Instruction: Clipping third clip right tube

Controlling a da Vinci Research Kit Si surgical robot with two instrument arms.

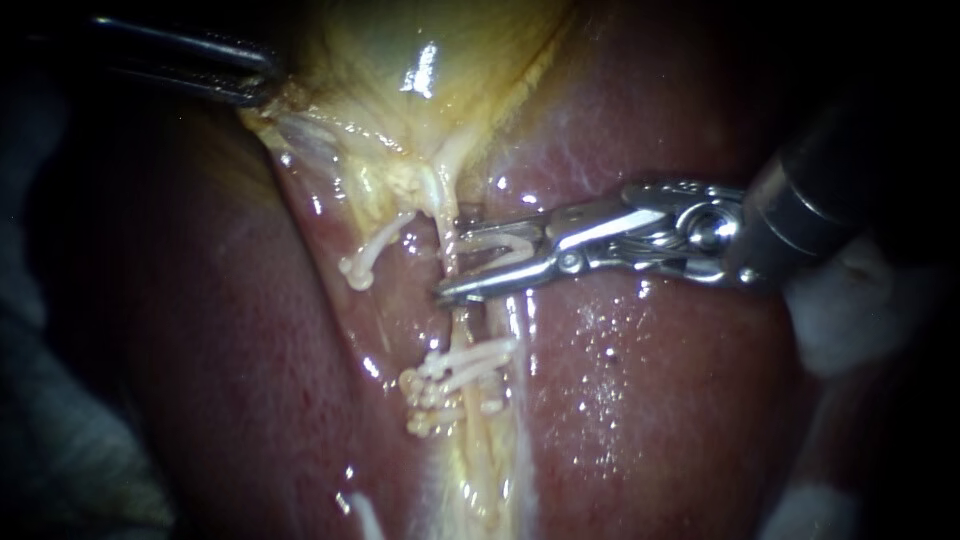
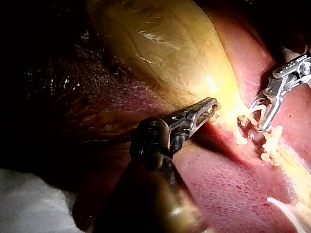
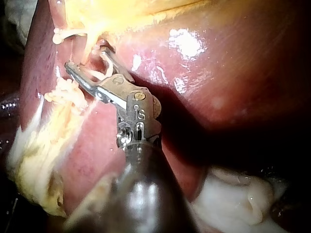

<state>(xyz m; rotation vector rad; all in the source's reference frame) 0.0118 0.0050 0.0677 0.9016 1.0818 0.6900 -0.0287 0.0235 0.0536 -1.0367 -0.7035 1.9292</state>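
Note:
The right tube [image 1: 462, 325] is a thin pale strand running down between the liver lobes. My right instrument [image 1: 455, 262] reaches in from the right, its jaws spread astride this tube with a white clip [image 1: 490, 243] seated between them. Two white clips [image 1: 460, 372] sit on the tube below the jaws. The right wrist view shows the same jaws [image 3: 85, 57] around the tube, just beyond those clips [image 3: 63, 92]. My left instrument [image 1: 262, 88] is shut on the yellowish edge of the gallbladder [image 1: 400, 60], also seen in the left wrist view [image 2: 211, 108].
Another white clip [image 1: 372, 255] sits on a tube left of the right tube. Dark red liver [image 1: 640, 380] lies on both sides. White gauze [image 1: 850, 310] shows under my right instrument's shaft and beside it [image 3: 238, 199].

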